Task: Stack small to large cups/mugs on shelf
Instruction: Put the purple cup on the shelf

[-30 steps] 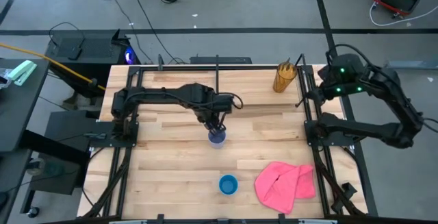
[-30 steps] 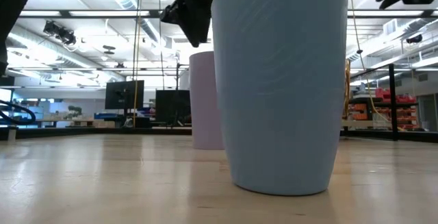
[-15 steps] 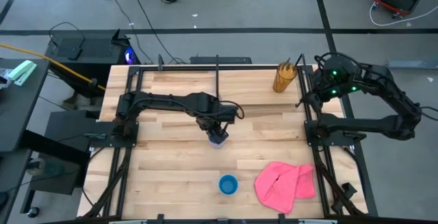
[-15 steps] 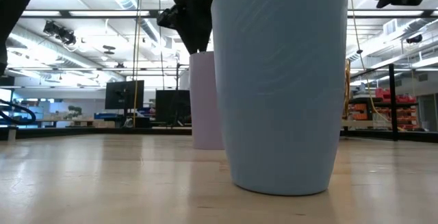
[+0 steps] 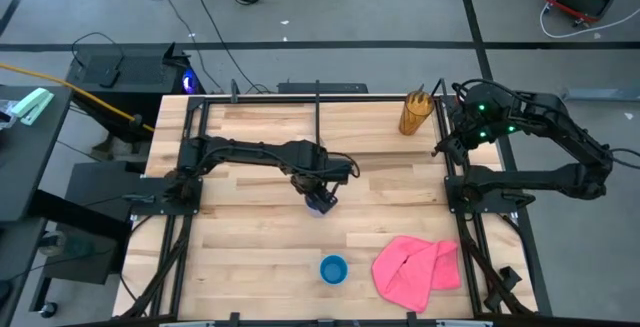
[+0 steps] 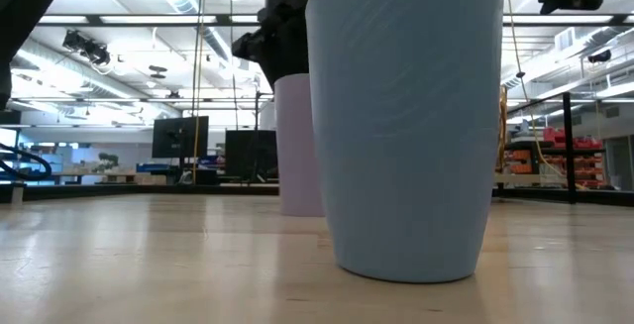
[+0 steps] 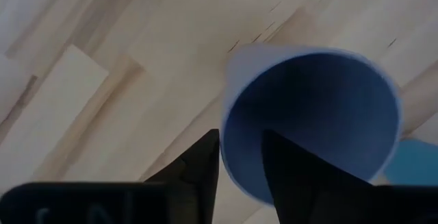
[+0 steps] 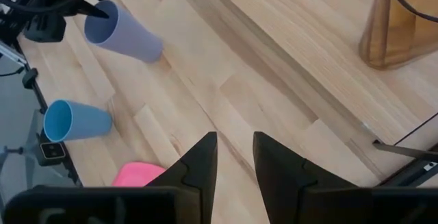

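**Left hand straddling the lavender cup's rim, grasp about to be made**

The step in hand looks like the pick-up of the lavender cup, which stands upright near the middle of the table. The left hand is right above it. In the left wrist view its fingers sit astride the near wall of the cup, one outside and one inside the mouth, with a gap between them that the rim fills; the hand appears open and not yet pinching.

The left arm reaches in from the left edge, stretched nearly flat across the planks, with the wrist bent down over the cup.

The blue cup stands upright close to the front edge, just beside the pink cloth. The amber cup stands at the back, toward the right corner.

My reading is that the next move calls for closing on the rim wall firmly, then lifting straight up so the cup does not tip.

The right hand waits at the right edge near the amber cup, fingers parted and holding nothing.
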